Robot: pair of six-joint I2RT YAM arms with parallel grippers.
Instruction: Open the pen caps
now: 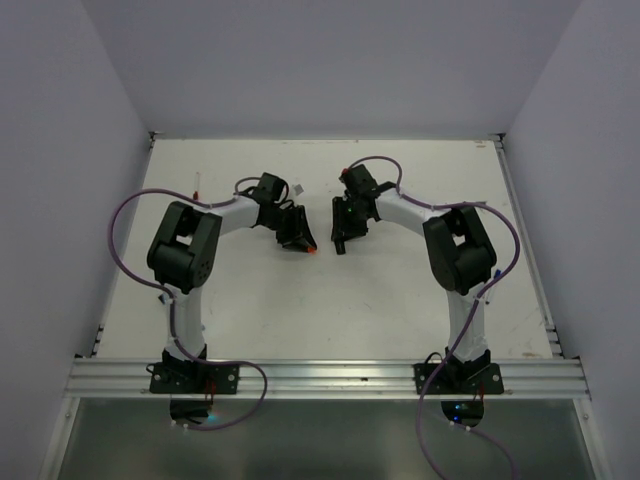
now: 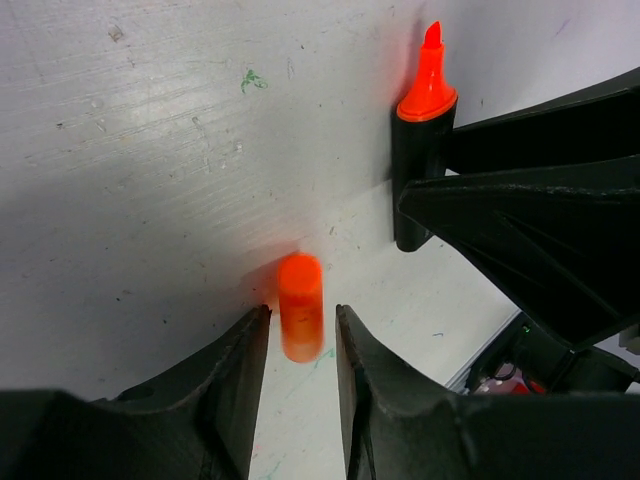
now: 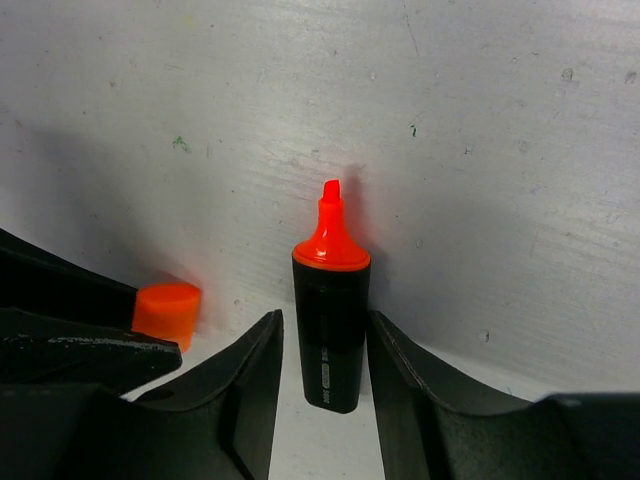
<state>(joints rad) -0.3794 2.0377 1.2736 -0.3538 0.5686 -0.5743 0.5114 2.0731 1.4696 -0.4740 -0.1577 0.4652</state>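
Operator: Where is the cap?

Spotter: The orange cap is off the black marker. It sits between the fingers of your left gripper, its long axis running out along them, with the table beyond.

Operator: Pinched?

Spotter: I cannot tell. Your left wrist view has it smeared, with a pale sliver either side, so the pads may be just clear of it. Your right wrist view shows it sharp, poking past a left finger, but hides the contact.

Operator: And the marker?

Spotter: Your right gripper is opening around its barrel, the orange nib bare and pointing out past the fingertips.

Operator: How do the two lie?

Spotter: Side by side and apart, axes roughly parallel. The cap is on the marker's left, your left arm's side. From above, the grippers face each other mid-table with a gap between, and the cap is only an orange speck.

Operator: Next?

Spotter: This pen looks done, I judge. The table lies straight beyond your left fingers, so the cap can go down there. Mind the bare nib when your right arm leaves the marker.
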